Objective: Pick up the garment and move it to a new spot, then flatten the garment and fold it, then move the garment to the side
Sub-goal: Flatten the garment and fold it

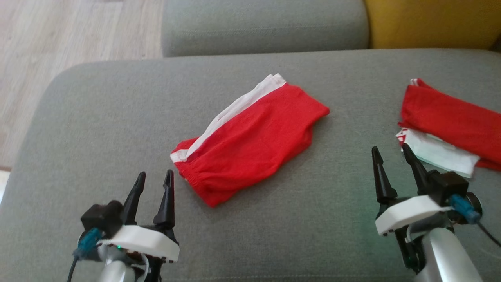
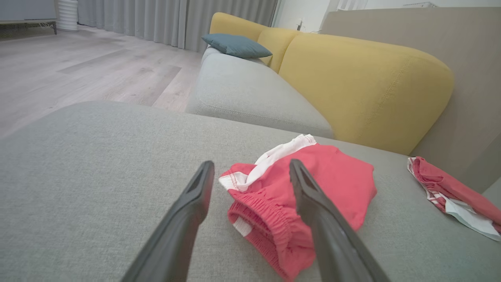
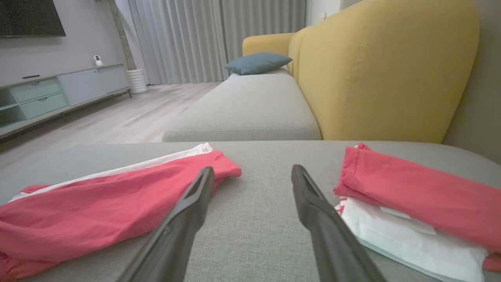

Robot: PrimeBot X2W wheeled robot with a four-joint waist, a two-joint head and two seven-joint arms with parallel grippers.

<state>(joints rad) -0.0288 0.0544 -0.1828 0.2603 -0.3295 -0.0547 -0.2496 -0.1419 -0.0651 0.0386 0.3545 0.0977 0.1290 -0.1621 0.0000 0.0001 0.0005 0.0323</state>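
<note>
**Head view.** Folded red garment (image 1: pixel 250 141) with a white band along its upper-left edge, lying slantwise at the middle of the grey seat cushion (image 1: pixel 98 117). At lower left, left pincer (image 1: pixel 155 172), fingers spread and pinching nothing, tips near the garment's near-left corner but apart from it. At lower right, right pincer (image 1: pixel 390 147), likewise spread and empty, tips just beside a second pile (image 1: pixel 450 117) of red cloth over white cloth at the cushion's right side. Farther back, a yellow backrest (image 1: pixel 430 19) at upper right and wood floor (image 1: pixel 58 39) at upper left.

**Left wrist view.** Left pincer (image 2: pixel 251 163) wide apart, nothing held between the fingers. Straight ahead on the seat cushion (image 2: pixel 78 164), the garment (image 2: pixel 336 176), its gathered elastic waistband turned toward the camera. One finger overlapping the red cloth in the picture; contact not to be judged from here. Second pile (image 2: pixel 450 188) off to the right, well apart from the garment. Behind, the yellow backrest (image 2: pixel 352 78) and a blue pillow (image 2: pixel 236 45).

**Right wrist view.** Right pincer (image 3: pixel 252 169) spread, empty, aimed at bare seat cushion (image 3: pixel 266 156) between the two heaps. Garment (image 3: pixel 98 211) to the left, second pile (image 3: pixel 411 196) to the right. Blue pillow (image 3: pixel 258 62), grey curtains (image 3: pixel 184 39) and a low cabinet (image 3: pixel 58 90) in the background.
</note>
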